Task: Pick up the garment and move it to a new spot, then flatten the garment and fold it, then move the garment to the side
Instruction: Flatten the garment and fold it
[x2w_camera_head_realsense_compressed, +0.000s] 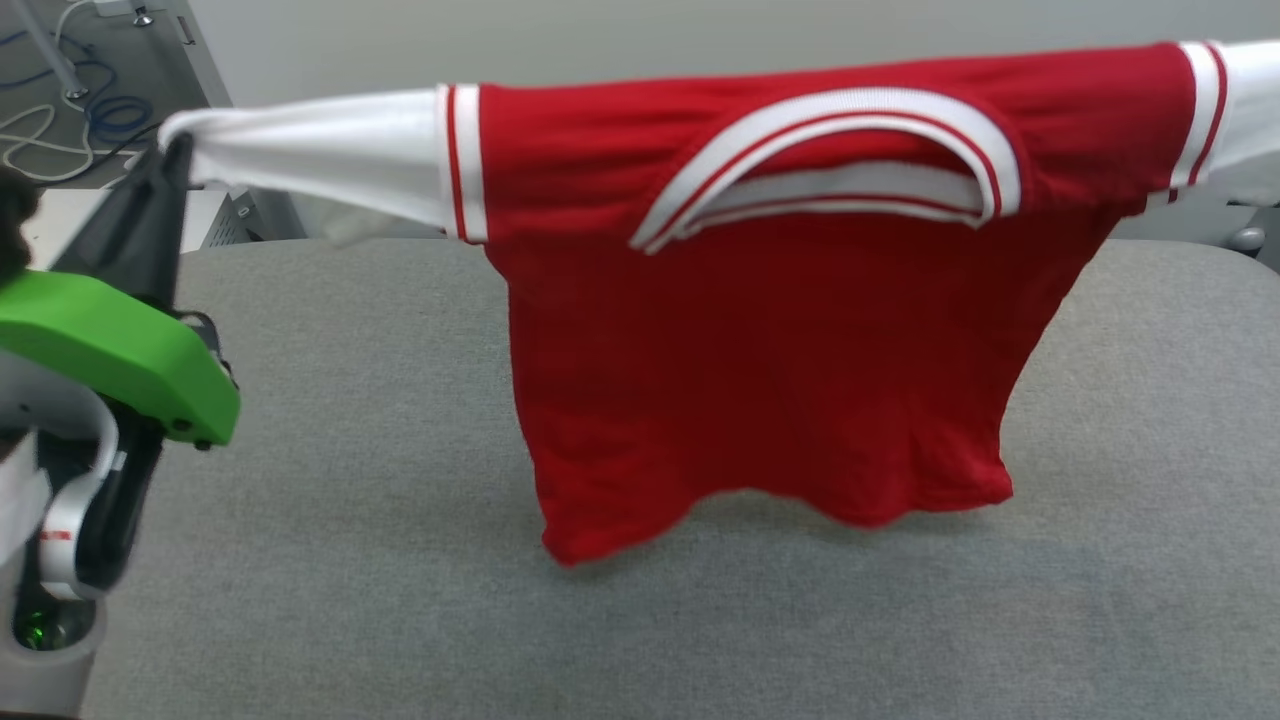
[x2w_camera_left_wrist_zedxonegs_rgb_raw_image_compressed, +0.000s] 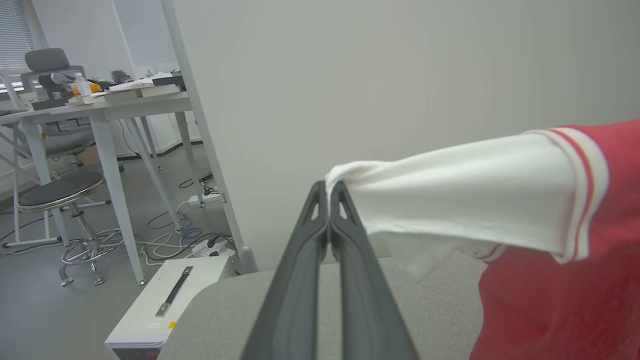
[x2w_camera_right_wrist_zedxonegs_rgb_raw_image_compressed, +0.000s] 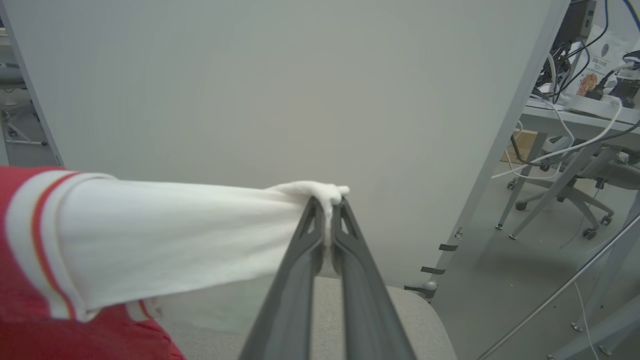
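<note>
- Both sleeves of the red jersey (x2w_camera_head_realsense_compressed: 760, 380) are held: left jaws clenched on its 10 o'clock sleeve (x2w_camera_head_realsense_compressed: 320, 150), right jaws on its 2 o'clock sleeve (x2w_camera_head_realsense_compressed: 1250, 100).
- Hem hangs near the grey tabletop (x2w_camera_head_realsense_compressed: 350, 560).

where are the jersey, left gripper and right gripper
jersey (x2w_camera_head_realsense_compressed: 760, 370), head view, red body below the collar
left gripper (x2w_camera_left_wrist_zedxonegs_rgb_raw_image_compressed: 329, 192), left wrist view, between the fingertips pinching a white sleeve end
right gripper (x2w_camera_right_wrist_zedxonegs_rgb_raw_image_compressed: 326, 205), right wrist view, between the fingertips pinching the other sleeve end

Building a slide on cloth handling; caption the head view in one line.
Red jersey hangs spread by its white sleeves over the grey padded surface, left pincer shut on one sleeve tip.
</note>
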